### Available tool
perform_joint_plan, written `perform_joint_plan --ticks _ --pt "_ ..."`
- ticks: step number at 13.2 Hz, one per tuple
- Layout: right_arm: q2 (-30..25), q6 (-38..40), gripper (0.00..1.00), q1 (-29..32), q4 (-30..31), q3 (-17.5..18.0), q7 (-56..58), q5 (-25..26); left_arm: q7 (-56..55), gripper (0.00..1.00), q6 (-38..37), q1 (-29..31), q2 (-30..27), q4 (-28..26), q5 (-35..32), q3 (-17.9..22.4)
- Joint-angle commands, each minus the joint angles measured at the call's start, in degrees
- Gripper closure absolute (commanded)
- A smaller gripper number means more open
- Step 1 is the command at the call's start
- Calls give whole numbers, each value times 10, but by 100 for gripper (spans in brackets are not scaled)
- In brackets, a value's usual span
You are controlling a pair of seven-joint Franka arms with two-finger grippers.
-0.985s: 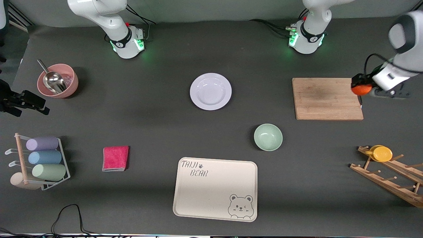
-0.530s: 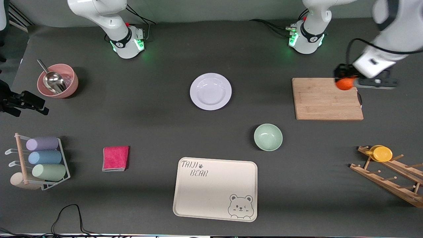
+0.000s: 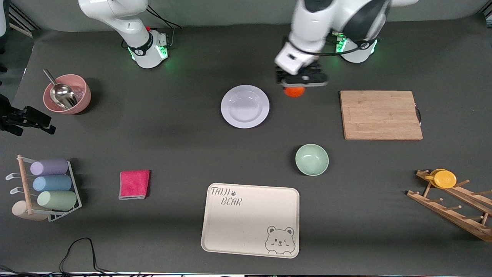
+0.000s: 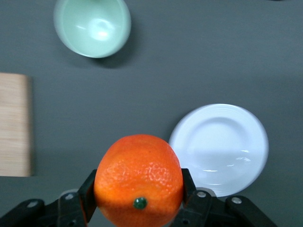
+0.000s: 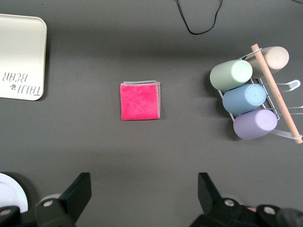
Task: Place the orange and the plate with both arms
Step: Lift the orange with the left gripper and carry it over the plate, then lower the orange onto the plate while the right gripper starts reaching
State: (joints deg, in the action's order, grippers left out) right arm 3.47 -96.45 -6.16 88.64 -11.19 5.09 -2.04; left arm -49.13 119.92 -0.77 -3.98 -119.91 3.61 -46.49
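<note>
My left gripper (image 3: 294,85) is shut on the orange (image 3: 294,92) and holds it in the air over bare table, between the white plate (image 3: 245,106) and the wooden cutting board (image 3: 380,114), close to the plate's rim. In the left wrist view the orange (image 4: 138,179) sits between both black fingers (image 4: 87,189), with the plate (image 4: 218,142) just beside it below. My right gripper (image 5: 144,191) is open and empty, high over the table; its hand is at the left edge of the front view. A sliver of the plate (image 5: 5,191) shows in the right wrist view.
A pale green bowl (image 3: 311,159) stands nearer the camera than the plate. The cream bear tray (image 3: 250,219) is near the front edge. A pink cloth (image 3: 134,184), cup rack (image 3: 48,188) and pink bowl with scoop (image 3: 67,93) are toward the right arm's end. A wooden rack with a yellow dish (image 3: 444,179) is toward the left arm's end.
My left arm has carried the orange from over the cutting board's outer end, across the board, to beside the plate. Nothing on the table has moved.
</note>
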Motion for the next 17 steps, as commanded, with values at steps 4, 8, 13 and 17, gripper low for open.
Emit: perform_joint_plan --ticks 4,8,13,17 --pt "4 7 0 -6 -5 -2 4 6 -293 52 92 -124 258 80 -236 -18" --pt "14 8 0 -6 1 -2 4 -2 -396 52 113 -200 376 135 -356 24" --pt "77 7 0 -6 1 -2 4 -165 -395 52 166 -270 424 142 -370 109" --pt "149 1 0 -8 2 1 6 -306 -382 51 180 -267 434 132 -373 110"
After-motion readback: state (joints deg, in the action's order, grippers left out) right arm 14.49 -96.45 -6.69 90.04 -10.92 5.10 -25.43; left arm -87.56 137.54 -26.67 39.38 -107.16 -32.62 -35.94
